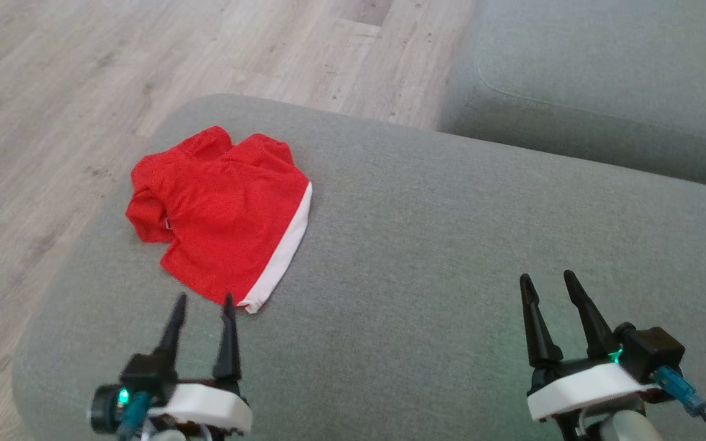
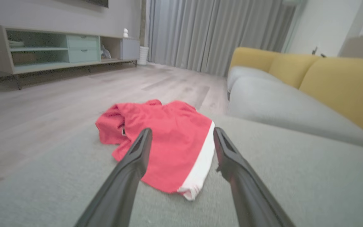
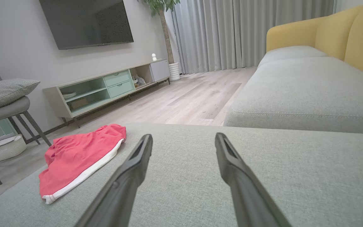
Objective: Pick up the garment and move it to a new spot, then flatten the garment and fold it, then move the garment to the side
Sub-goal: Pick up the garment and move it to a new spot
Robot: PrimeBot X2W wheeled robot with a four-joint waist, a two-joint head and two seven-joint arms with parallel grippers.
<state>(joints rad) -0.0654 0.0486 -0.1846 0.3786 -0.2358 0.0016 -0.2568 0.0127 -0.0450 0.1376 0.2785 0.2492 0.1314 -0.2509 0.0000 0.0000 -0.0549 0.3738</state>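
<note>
The garment [image 1: 221, 211] is red with a white band along one edge, and it lies crumpled on the left part of a grey cushion [image 1: 426, 245]. My left gripper [image 1: 203, 299] hovers open just short of its near hem, empty. In the left wrist view the garment [image 2: 169, 138] lies straight ahead between that gripper's [image 2: 183, 134] spread fingers. My right gripper [image 1: 548, 278] stands open and empty over bare cushion at the lower right. Seen from the right wrist, the garment [image 3: 77, 157] sits far to the left of that gripper [image 3: 184, 138].
Wooden floor [image 1: 83, 79] lies left of and beyond the cushion's rounded edge. A second grey cushion [image 1: 604, 79] sits at the back right, with yellow backrests [image 3: 351, 34] behind. A TV cabinet [image 3: 106, 90], a chair [image 3: 5, 107] and a white basket [image 3: 5, 146] stand across the room.
</note>
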